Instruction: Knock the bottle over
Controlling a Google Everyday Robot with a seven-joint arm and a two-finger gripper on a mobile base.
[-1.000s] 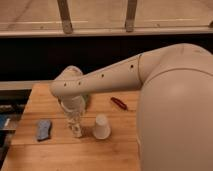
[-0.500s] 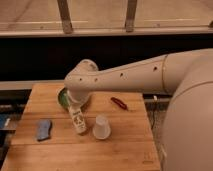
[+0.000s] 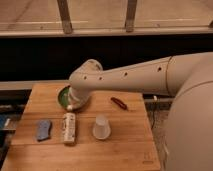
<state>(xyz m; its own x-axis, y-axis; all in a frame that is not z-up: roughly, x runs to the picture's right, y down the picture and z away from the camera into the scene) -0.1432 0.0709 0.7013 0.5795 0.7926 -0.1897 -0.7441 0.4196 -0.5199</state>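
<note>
Bottle (image 3: 69,128) lying left of cup (image 3: 101,127); claw (image 3: 72,106) just behind.

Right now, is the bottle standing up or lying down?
Lying down. The bottle rests flat on the wooden table, left of the upright white cup. The gripper is just above its far end.

White arm (image 3: 145,75) reaches leftward, wrist bent down; claw (image 3: 71,106) low, at arm's tip.

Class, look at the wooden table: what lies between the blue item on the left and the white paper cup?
In the camera view, the bottle lies on its side between the blue item and white cup. The gripper is above it.
</note>
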